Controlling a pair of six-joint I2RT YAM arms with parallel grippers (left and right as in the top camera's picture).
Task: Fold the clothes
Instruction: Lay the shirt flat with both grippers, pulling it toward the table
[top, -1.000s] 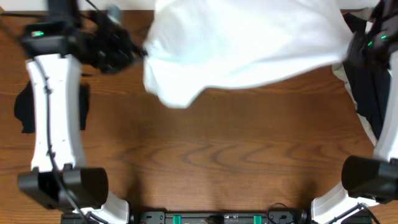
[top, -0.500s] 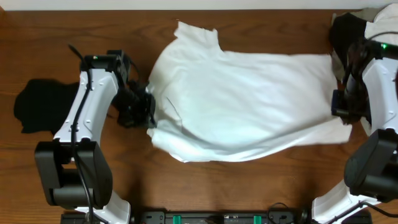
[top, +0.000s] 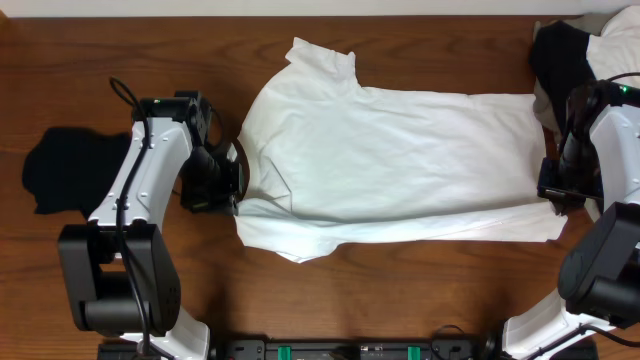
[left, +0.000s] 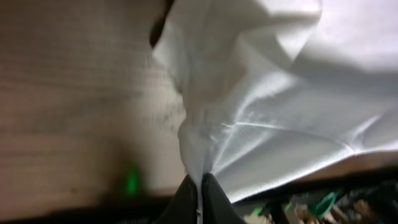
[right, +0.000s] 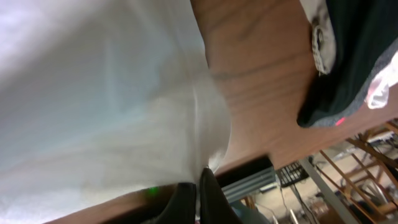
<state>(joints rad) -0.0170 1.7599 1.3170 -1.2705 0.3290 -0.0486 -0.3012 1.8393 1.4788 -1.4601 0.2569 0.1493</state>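
The clothes, a plain white T-shirt (top: 400, 160), lie spread across the middle of the wooden table, one sleeve pointing to the far edge and the hem at the right. My left gripper (top: 238, 192) is shut on the shirt's left edge; the left wrist view shows white cloth (left: 261, 118) pinched between the dark fingers (left: 216, 202). My right gripper (top: 556, 193) is shut on the shirt's right edge, and the right wrist view shows the fabric (right: 106, 112) bunching into its jaws. No print shows on the shirt.
A small black garment (top: 70, 170) lies on the table at the left, beside the left arm. A large black garment with pale cloth (top: 570, 50) is heaped at the far right corner, seen also as dark fabric (right: 354, 56). Bare wood runs along the near edge.
Both arms have swung down and toward the near side, bringing the shirt from a raised, billowing state to lying spread and nearly flat on the table. Both grips stayed shut.
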